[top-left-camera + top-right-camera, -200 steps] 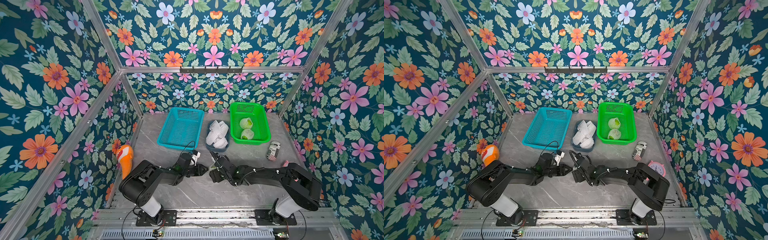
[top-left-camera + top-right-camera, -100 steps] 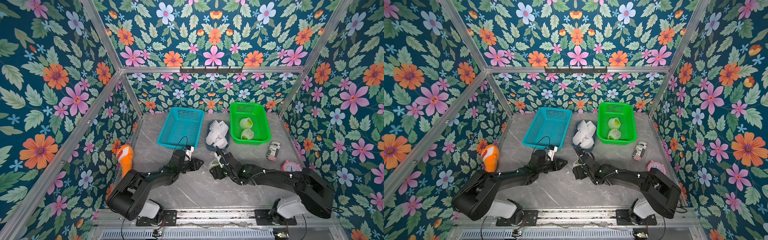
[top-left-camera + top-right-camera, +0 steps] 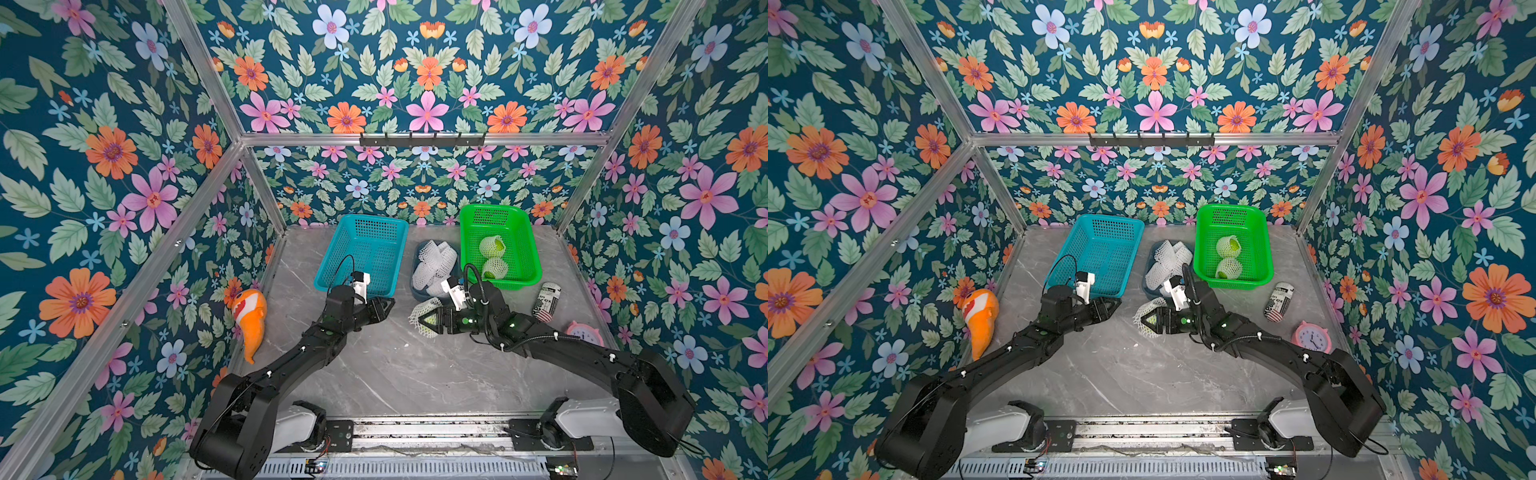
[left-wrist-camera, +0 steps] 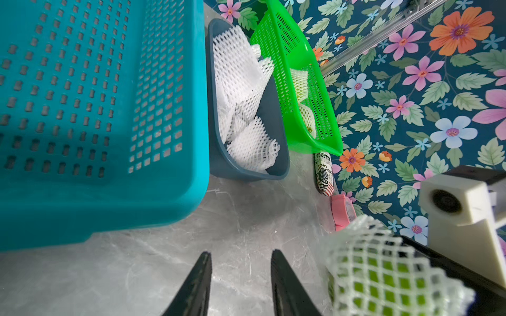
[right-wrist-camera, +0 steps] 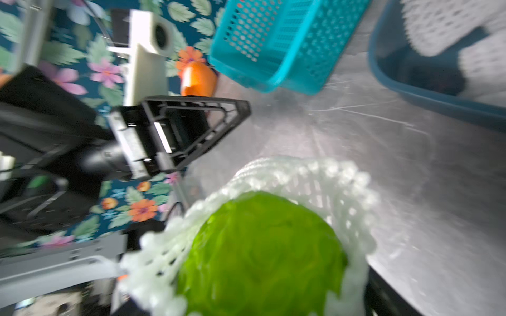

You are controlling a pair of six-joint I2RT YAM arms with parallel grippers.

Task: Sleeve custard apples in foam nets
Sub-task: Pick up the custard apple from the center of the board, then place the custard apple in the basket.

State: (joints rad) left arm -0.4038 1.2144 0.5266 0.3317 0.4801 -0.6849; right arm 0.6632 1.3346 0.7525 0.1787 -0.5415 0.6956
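Custard apple (image 5: pixel 260 254) is showing bright green scaly skin through the open end of its white diamond-mesh foam net (image 5: pixel 315 177). Right gripper (image 3: pixel 428 321) is clamping the pair mid-table, just near of the blue-grey tub (image 4: pixel 246 171). Left gripper (image 4: pixel 241 253) is hovering to the left, apart, jaws parted, empty. Two netted fruits (image 3: pixel 492 246) are lying in the far-right green basket (image 3: pixel 511 284).

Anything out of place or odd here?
Stray items: a printed cylindrical can lies on its side beside the green perforated plastic basket, a round pink alarm clock nearby, an orange plush clownfish by the left wall.
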